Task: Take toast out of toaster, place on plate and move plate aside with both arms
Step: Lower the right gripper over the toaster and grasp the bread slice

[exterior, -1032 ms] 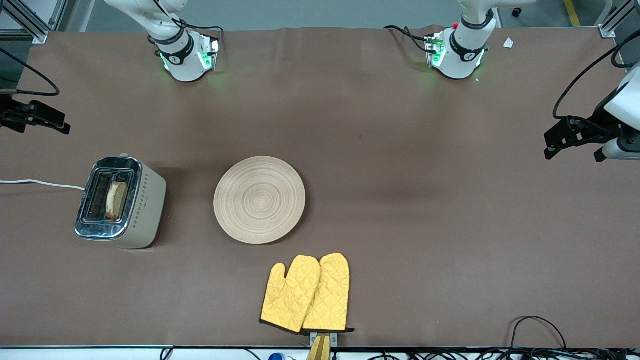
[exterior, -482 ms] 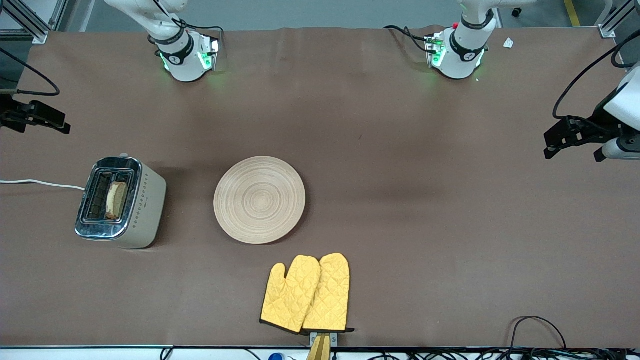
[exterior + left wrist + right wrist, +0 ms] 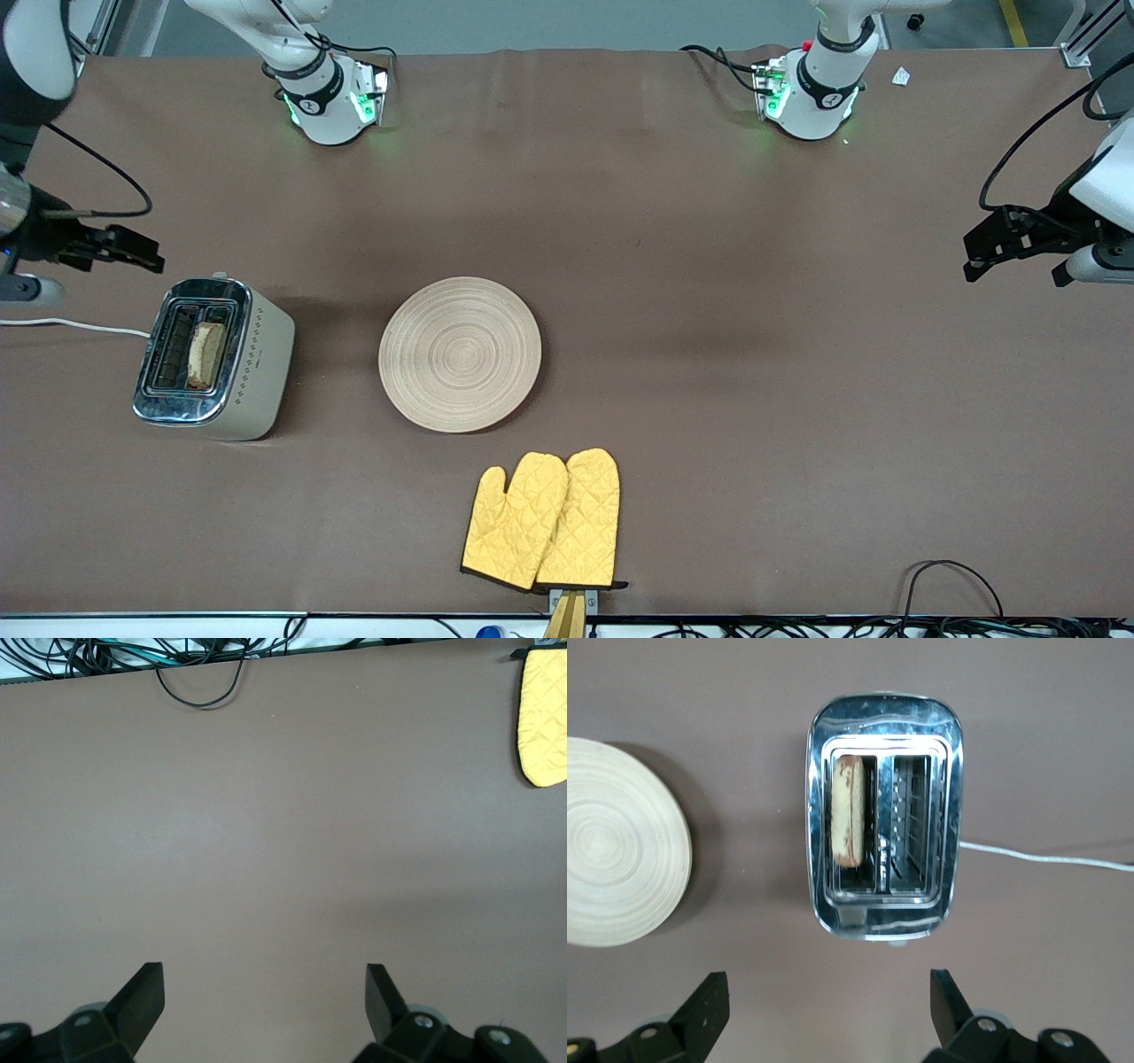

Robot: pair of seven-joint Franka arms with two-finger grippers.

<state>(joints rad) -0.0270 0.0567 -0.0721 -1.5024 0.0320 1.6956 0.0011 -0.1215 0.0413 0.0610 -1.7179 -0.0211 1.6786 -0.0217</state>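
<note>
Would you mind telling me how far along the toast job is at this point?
Nothing is finished: the toast sits in the toaster slot nearer the plate, which is bare. In hand: the right gripper, open, hangs above the table by the toaster. The left gripper, open, waits at its end. Lifting, plating and moving the plate remain.

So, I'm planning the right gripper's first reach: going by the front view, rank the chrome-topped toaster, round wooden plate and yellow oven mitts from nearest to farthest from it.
1. Chrome-topped toaster, at the right arm's end, just beside the open right gripper.
2. Round wooden plate, mid-table.
3. Yellow oven mitts, by the table edge nearest the camera.
</note>
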